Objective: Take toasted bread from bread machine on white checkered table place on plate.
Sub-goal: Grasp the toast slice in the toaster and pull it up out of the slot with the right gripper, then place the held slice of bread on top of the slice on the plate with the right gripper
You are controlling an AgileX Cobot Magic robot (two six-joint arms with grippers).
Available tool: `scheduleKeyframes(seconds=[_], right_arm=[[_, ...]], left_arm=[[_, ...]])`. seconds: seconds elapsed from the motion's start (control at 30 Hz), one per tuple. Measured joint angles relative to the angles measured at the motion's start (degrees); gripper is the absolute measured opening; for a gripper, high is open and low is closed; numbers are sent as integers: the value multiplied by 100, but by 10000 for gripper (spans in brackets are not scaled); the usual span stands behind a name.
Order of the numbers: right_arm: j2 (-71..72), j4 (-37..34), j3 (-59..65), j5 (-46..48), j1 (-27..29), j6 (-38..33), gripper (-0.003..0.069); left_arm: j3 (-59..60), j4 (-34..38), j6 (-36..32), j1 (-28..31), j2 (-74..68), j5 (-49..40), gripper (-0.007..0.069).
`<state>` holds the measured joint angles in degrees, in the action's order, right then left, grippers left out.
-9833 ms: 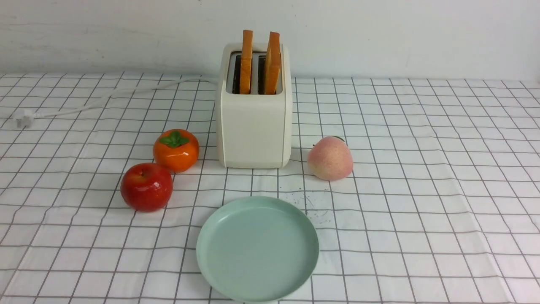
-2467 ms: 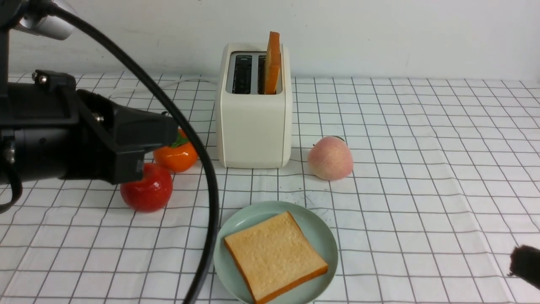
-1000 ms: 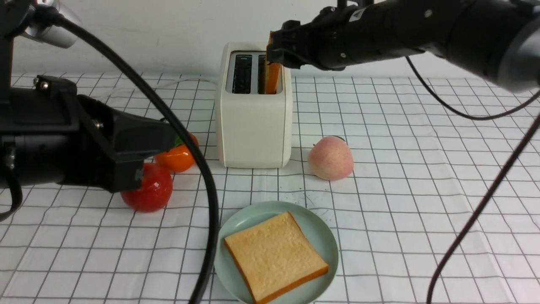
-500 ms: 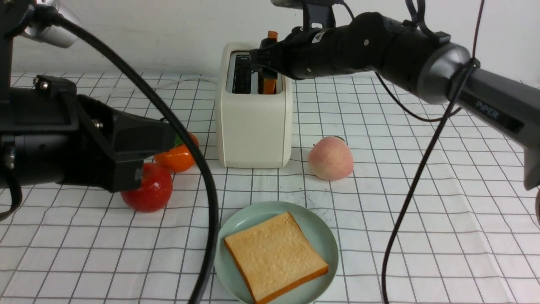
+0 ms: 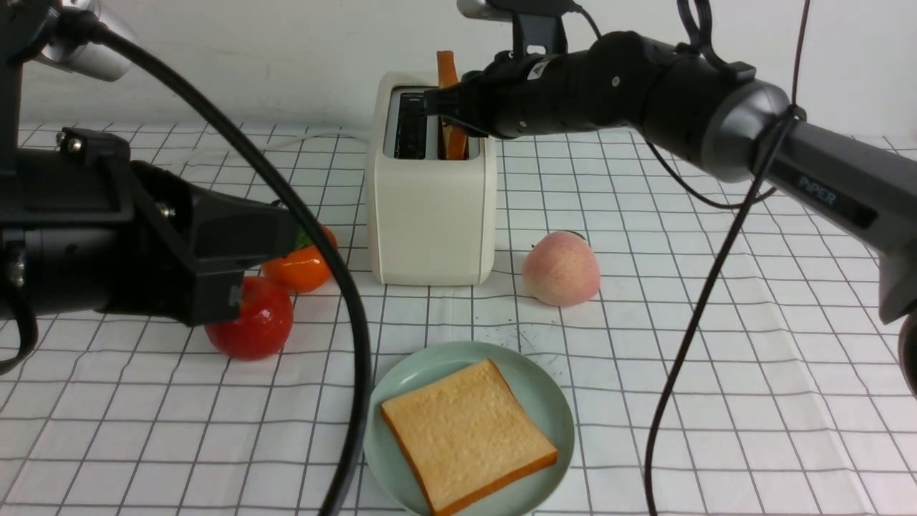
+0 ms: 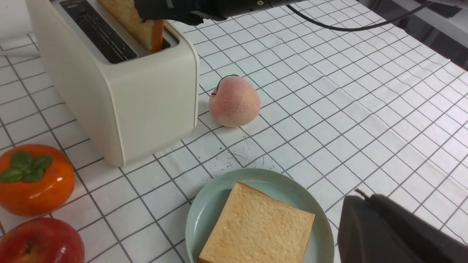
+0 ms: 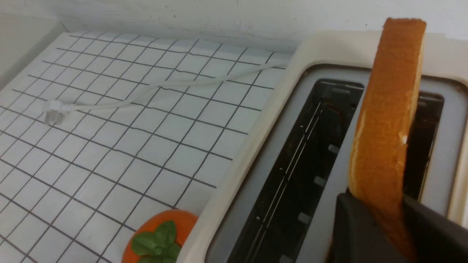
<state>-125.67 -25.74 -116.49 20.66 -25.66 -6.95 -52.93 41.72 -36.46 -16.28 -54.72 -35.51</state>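
Items: my left gripper (image 5: 272, 233), jaws shut on nothing; bread machine (image 5: 430, 215) on white checkered table (image 5: 716, 322), one toast slice (image 7: 387, 109) upright in its right slot, my right gripper (image 5: 450, 115) clamped on it; other slice (image 5: 466, 433) flat on plate (image 5: 548, 398).

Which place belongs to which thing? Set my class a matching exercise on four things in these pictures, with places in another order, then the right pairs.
Things
1. flat golden square slice of toast
2. upright orange-crusted slice of toast
3. pink round peach
4. glossy red round apple

Places
A. beside the orange persimmon
B. on the pale mint-green round plate
C. in a slot of the cream-white boxy toaster, pinched by the right tool
D. on the white checkered cloth, right of the toaster

Pairs: 1-B, 2-C, 3-D, 4-A
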Motion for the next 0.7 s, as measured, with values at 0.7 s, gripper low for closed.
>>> scheduleKeyframes(seconds=[0.7], right_arm=[[2339, 103, -48, 2642, 0, -305, 97]], left_arm=[[0, -6, 0, 0, 0, -87, -13]])
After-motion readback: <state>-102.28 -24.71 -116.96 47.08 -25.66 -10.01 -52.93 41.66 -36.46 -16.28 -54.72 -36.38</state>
